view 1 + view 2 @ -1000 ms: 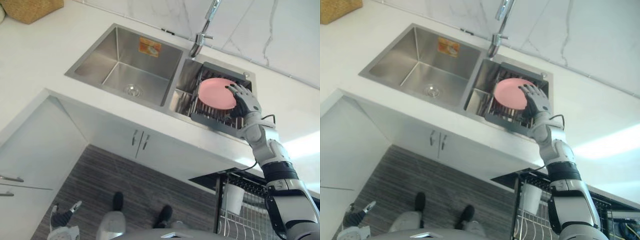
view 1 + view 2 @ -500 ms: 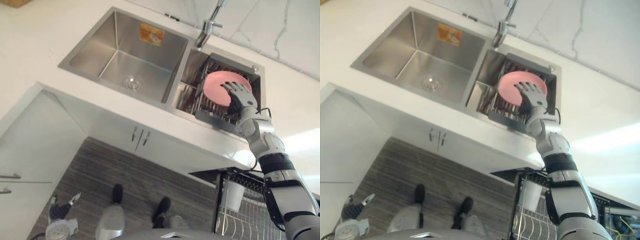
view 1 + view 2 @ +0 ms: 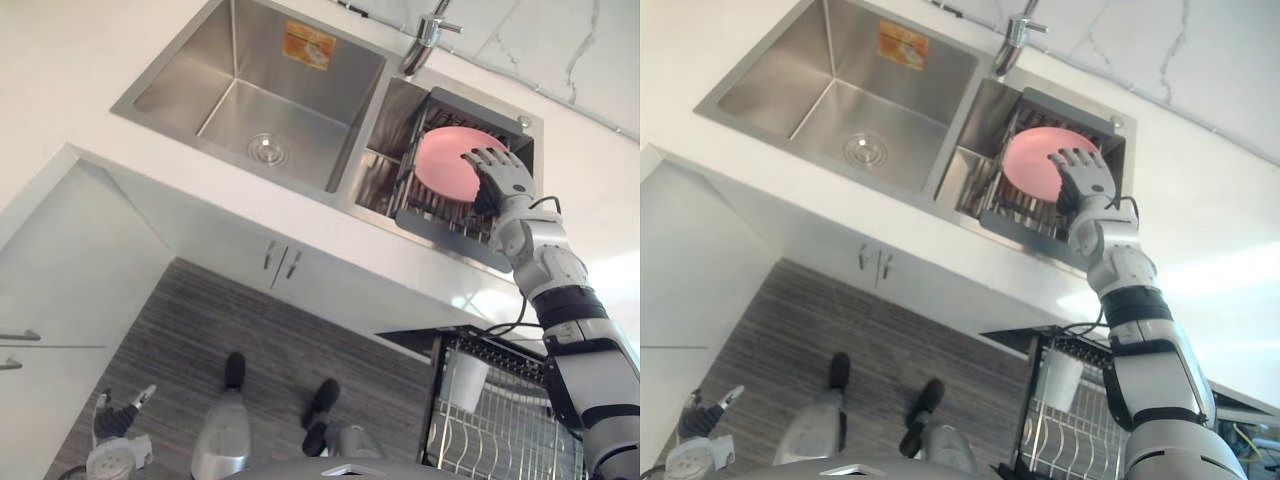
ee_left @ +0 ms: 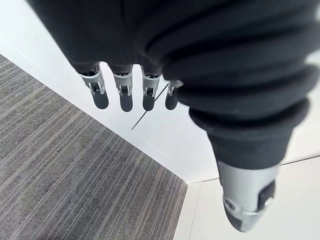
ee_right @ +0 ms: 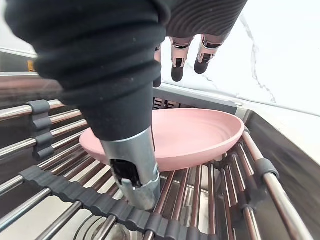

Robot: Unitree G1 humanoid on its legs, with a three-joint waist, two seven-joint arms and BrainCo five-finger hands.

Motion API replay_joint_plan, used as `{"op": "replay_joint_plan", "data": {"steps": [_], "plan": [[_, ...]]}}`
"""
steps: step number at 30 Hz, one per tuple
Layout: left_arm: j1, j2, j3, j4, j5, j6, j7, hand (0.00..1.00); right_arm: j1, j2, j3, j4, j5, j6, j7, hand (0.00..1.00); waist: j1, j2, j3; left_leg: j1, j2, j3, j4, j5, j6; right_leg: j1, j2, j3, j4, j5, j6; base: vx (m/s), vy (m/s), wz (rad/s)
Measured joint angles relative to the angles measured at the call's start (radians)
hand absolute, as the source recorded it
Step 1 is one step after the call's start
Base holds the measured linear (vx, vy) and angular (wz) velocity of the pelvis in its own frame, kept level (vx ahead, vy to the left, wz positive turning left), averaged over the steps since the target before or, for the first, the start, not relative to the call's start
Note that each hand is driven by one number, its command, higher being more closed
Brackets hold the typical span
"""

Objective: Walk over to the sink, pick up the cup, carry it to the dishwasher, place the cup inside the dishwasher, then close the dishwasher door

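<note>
Pick-up at sink point(image 3: 175, 85): right hand point(image 3: 500, 175) poised over pink dish point(image 3: 443, 165) on rack point(image 3: 440, 218), nothing gripped.
Fingers point(image 5: 177, 71) are held straight and spread above the dish, thumb point(image 5: 134, 172) low beside its near rim. The rim should be pinched between thumb and fingers, then lifted level off the bars. The left hand point(image 3: 118, 418) is hung low, fingers straight, empty.

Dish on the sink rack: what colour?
The dish is plain pink, clearest in the right wrist view.

A home kitchen, likely: steel double sink point(image 3: 262, 95), faucet point(image 3: 428, 35), white cabinets point(image 3: 280, 270), dishwasher rack point(image 3: 505, 425).
</note>
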State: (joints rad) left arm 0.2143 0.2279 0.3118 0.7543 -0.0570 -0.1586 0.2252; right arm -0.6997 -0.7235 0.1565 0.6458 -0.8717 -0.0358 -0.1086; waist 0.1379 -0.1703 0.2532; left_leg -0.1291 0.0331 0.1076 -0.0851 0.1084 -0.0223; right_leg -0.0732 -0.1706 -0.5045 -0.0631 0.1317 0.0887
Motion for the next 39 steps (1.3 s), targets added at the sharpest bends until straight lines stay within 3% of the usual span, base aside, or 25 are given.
{"op": "replay_joint_plan", "data": {"steps": [11,34,35,39], "plan": [[-0.026,0.013,0.000,-0.038,-0.021,0.000,-0.013,0.00,-0.069,-0.041,0.036,0.041,0.004,0.021,0.025,0.00,0.019,0.005,0.049,-0.031,0.003,0.000,0.006,0.008,0.000,-0.030,0.003,-0.001,-0.001,0.006,-0.006,0.04,0.002,0.00],[-0.027,0.019,-0.038,-0.075,-0.078,-0.014,-0.020,0.00,-0.192,-0.087,0.079,0.083,0.009,0.023,0.083,0.00,0.027,0.054,0.110,-0.062,0.000,-0.005,0.007,0.012,0.000,-0.057,0.002,-0.007,-0.005,0.007,-0.006,0.06,0.004,0.01],[-0.027,0.018,-0.040,-0.075,-0.078,-0.015,-0.021,0.00,-0.192,-0.088,0.079,0.083,0.009,0.023,0.083,1.00,0.028,0.056,0.111,-0.062,0.000,-0.005,0.007,0.012,0.000,-0.057,0.001,-0.006,-0.004,0.007,-0.006,0.06,0.010,0.00],[-0.027,0.018,-0.040,-0.075,-0.080,-0.016,-0.021,0.00,-0.201,-0.091,0.088,0.084,0.010,0.027,0.083,1.00,0.027,0.063,0.117,-0.062,0.000,-0.005,0.006,0.013,0.000,-0.058,0.002,-0.006,-0.003,0.007,-0.006,0.04,0.009,0.00]]}}
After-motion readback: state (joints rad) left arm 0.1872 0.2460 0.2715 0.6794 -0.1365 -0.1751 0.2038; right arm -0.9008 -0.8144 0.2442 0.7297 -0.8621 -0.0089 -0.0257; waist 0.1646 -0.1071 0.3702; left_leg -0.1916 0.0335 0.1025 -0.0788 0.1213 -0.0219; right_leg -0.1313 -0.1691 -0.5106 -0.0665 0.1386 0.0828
